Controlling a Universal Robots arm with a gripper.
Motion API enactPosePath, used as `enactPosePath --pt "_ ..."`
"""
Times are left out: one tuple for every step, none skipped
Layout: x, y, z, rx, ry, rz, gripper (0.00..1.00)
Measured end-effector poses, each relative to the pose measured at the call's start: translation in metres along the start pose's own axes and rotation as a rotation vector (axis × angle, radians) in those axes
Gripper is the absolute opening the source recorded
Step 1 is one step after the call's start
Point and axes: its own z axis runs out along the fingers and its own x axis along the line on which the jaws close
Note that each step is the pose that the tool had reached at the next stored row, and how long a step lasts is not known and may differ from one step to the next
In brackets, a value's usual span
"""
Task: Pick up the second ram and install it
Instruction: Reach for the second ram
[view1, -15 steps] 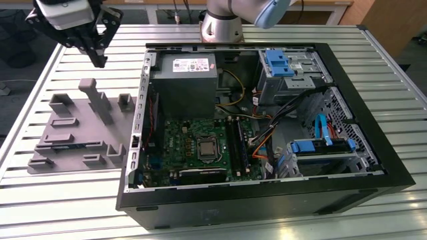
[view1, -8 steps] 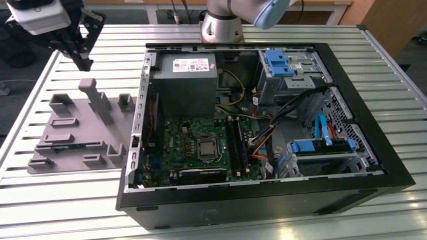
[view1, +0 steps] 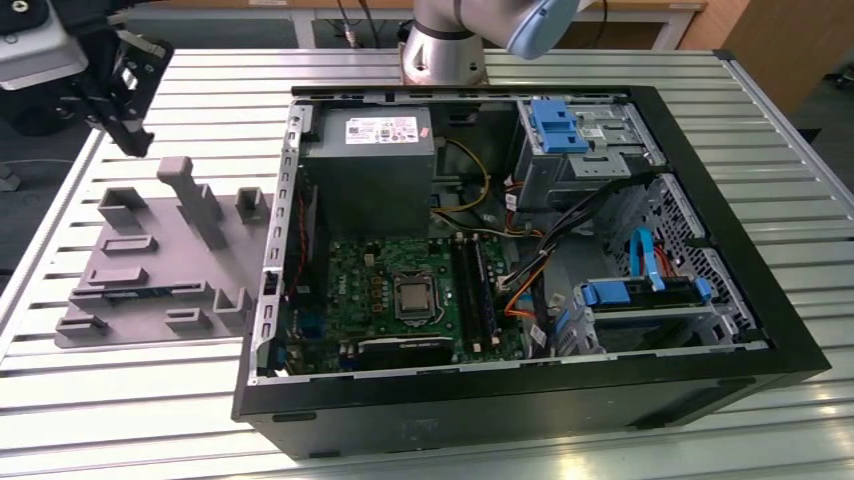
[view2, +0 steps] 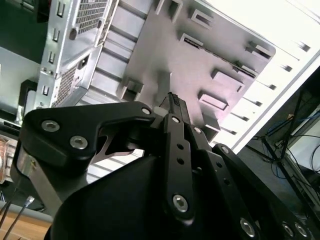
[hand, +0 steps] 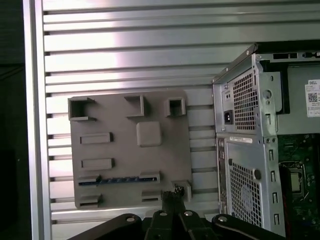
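Second ram (hand: 119, 179) stands on its long edge in a slot of the grey fixture plate (hand: 125, 159) on the slatted table (view1: 134, 400). In the exterior view you see it as a thin blue strip (view1: 140, 291) on the plate's near half, to that view's left of the open computer case (view1: 534, 400). Your claw (view1: 131, 140) hangs above the table, clear of the plate and well apart from the stick. Its fingertips (hand: 172, 194) are drawn together and hold nothing.
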Motion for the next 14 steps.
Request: enactPosePath --pt "0.0032 -0.0012 0.0002 0.0001 0.0001 0.000 0.11" --pt "0.0066 -0.0023 0.0004 0.0001 0.0002 0.000 0.11" --pt "0.0102 -0.0031 0.0006 0.0001 0.0002 0.000 0.11" --pt "0.0144 -0.0037 0.0008 0.0000 0.0004 0.000 0.11" --pt "0.0184 -0.0041 0.0010 0.0001 0.0006 0.000 0.11" --pt "0.0223 -0.0045 0.0012 0.0001 0.0010 0.000 0.11" --pt "0.0262 -0.0049 0.0014 0.0002 0.0014 0.000 0.11" --pt "0.0299 -0.0053 0.0017 0.0002 0.0019 0.000 0.11" --pt "0.0336 -0.0056 0.0019 0.0002 0.0024 0.000 0.11" --pt "0.0372 -0.0060 0.0022 0.0002 0.0029 0.000 0.11" --pt "0.0410 -0.0064 0.0023 0.0004 0.0036 0.000 0.11" --pt "0.0444 -0.0067 0.0026 0.0003 0.0041 0.000 0.11" --pt "0.0478 -0.0070 0.0028 0.0004 0.0049 0.000 0.11" --pt "0.0508 -0.0073 0.0030 0.0005 0.0056 0.000 0.11"
